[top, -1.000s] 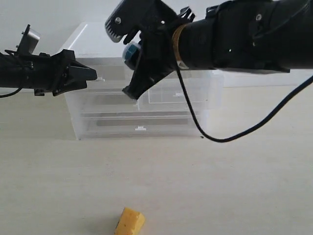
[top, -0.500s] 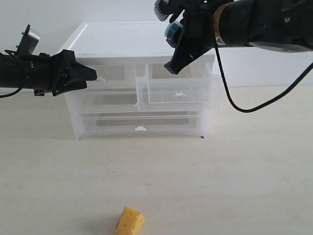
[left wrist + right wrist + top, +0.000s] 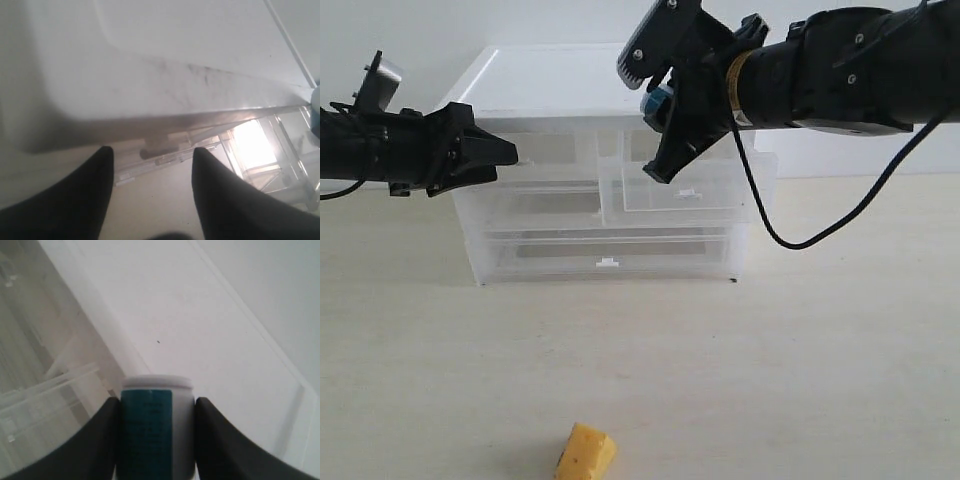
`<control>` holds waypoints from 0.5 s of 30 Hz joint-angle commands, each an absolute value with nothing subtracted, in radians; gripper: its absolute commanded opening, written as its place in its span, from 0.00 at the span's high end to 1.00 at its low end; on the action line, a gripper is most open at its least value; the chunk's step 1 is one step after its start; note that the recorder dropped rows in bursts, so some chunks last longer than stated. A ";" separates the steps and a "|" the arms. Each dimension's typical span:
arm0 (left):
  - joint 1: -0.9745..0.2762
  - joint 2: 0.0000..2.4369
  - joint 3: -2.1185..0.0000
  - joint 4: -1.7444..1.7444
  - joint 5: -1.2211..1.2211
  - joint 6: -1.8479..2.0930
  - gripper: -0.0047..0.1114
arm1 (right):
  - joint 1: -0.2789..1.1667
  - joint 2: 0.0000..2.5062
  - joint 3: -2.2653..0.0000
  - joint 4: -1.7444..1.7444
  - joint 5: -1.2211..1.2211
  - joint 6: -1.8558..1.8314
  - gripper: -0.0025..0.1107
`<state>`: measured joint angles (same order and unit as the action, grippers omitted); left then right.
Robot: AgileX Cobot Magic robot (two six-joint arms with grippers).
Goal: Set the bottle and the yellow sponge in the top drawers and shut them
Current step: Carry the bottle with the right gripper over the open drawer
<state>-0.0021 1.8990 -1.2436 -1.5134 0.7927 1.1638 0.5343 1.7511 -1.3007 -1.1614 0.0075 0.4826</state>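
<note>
A: Now, your right gripper (image 3: pixel 156 407)?
B: Clamped on the bottle (image 3: pixel 655 102), held above the pulled-out right top drawer (image 3: pixel 685 195).
A: Left gripper (image 3: pixel 152 157)?
B: 2 fingers parted, empty, at the left top drawer (image 3: pixel 545 200) tab. Yellow sponge (image 3: pixel 586 452) lies on the table (image 3: pixel 820 350).

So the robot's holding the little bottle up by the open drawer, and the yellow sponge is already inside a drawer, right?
Not quite. The right gripper does hold the bottle by the open top drawer, but the yellow sponge is not in a drawer: the exterior view shows it lying on the table in front of the cabinet.
</note>
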 commanded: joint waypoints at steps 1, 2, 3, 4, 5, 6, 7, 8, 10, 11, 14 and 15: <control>0.002 1.900 -1.256 -1.543 0.731 1.175 0.55 | 0.528 1.747 -1.307 -1.161 0.000 0.491 0.64; 0.002 1.900 -1.256 -1.543 0.729 1.175 0.55 | 0.528 1.747 -1.307 -1.161 0.006 0.491 0.58; 0.002 1.900 -1.256 -1.543 0.729 1.175 0.55 | 0.528 1.747 -1.307 -1.161 0.000 0.497 0.54; 0.002 1.900 -1.256 -1.543 0.729 1.175 0.55 | 0.528 1.747 -1.307 -1.161 0.000 0.502 0.53; 0.002 1.900 -1.256 -1.543 0.729 1.175 0.55 | 0.528 1.747 -1.307 -1.161 0.000 0.507 0.52; 0.002 1.900 -1.256 -1.543 0.729 1.175 0.55 | 0.528 1.747 -1.307 -1.161 0.006 0.507 0.52; 0.002 1.900 -1.256 -1.543 0.729 1.175 0.55 | 0.528 1.747 -1.307 -1.161 0.006 0.509 0.52; 0.002 1.900 -1.256 -1.543 0.729 1.175 0.55 | 0.528 1.747 -1.307 -1.161 0.007 0.511 0.52; 0.002 1.900 -1.256 -1.543 0.729 1.175 0.55 | 0.528 1.745 -1.307 -1.161 0.012 0.518 0.52; 0.002 1.900 -1.256 -1.543 0.729 1.175 0.55 | 0.528 1.745 -1.307 -1.161 0.015 0.518 0.52; 0.002 1.900 -1.256 -1.543 0.729 1.175 0.55 | 0.528 1.741 -1.307 -1.157 0.020 0.533 0.52; 0.002 1.900 -1.256 -1.543 0.729 1.175 0.55 | 0.528 1.736 -1.307 -1.157 0.020 0.545 0.52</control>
